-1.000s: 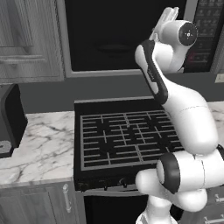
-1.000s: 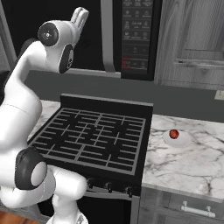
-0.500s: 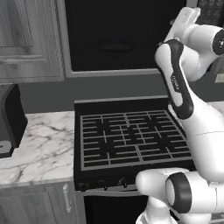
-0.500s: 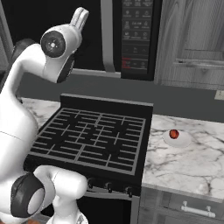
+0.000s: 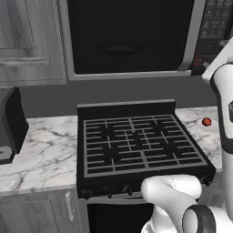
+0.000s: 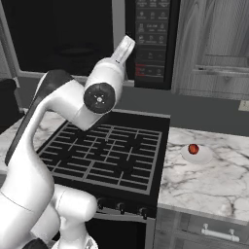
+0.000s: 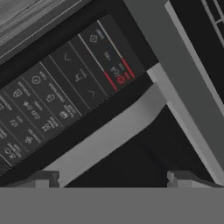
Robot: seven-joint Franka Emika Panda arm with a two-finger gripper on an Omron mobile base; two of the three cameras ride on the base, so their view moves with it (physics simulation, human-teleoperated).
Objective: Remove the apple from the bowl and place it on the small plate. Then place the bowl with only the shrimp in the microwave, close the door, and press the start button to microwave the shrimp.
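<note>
The microwave door stands shut, its dark window hiding the bowl and the shrimp. The black button panel is on the microwave's right side, and it appears rolled in the hand view with red-marked buttons. My gripper is raised in front of the door's right edge, pointing up at the panel, short of touching it. In the hand view the gripper is open, its tips far apart and nothing between them. The red apple lies on the small plate on the counter right of the stove; the apple appears there too.
A black stove with grates lies below the microwave. Marble counter runs on both sides. A dark appliance stands at the far left. Grey cabinets flank the microwave. My arm arches over the stove's left half.
The arm has swung to the right along the shut door, bringing the hand close to the button panel. The apple, the plate and the door have stayed put.
</note>
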